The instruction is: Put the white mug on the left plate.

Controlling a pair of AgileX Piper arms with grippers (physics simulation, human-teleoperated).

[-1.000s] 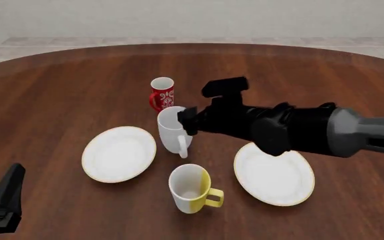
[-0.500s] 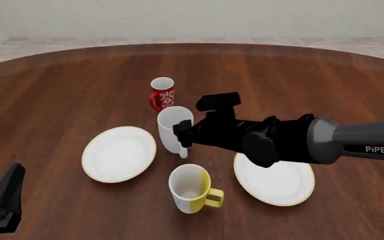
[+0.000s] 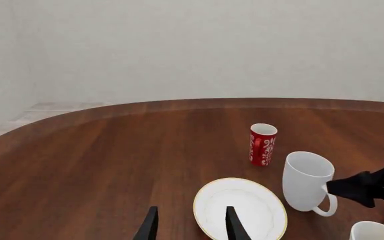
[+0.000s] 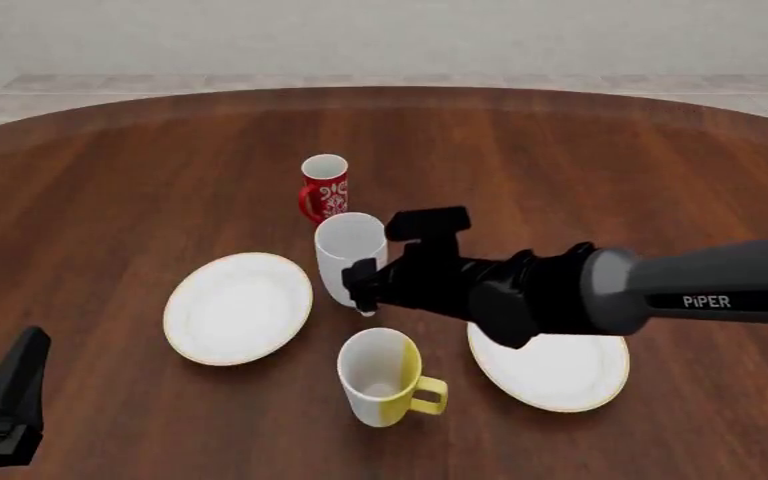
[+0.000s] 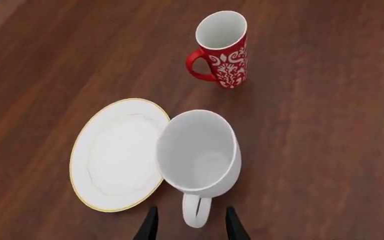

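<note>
The white mug (image 4: 349, 250) stands upright on the table, just right of the left plate (image 4: 237, 308), with its handle turned toward the near side. My right gripper (image 4: 363, 284) is open and low at the handle. In the right wrist view its two fingertips (image 5: 150, 226) straddle the handle of the white mug (image 5: 199, 152), with the left plate (image 5: 115, 152) beside it. My left gripper (image 4: 17, 378) rests open at the near left corner, far from the mug. The left wrist view shows the left gripper (image 3: 190, 229), the left plate (image 3: 240, 207) and the white mug (image 3: 305, 179).
A small red patterned mug (image 4: 324, 187) stands just behind the white mug. A half-yellow mug (image 4: 381, 377) sits in front of it. A second white plate (image 4: 551, 368) lies to the right, partly under my right arm.
My right arm has come down and toward the near side, bringing its gripper from beside the mug's rim to the handle. The mug and the left arm have not moved.
</note>
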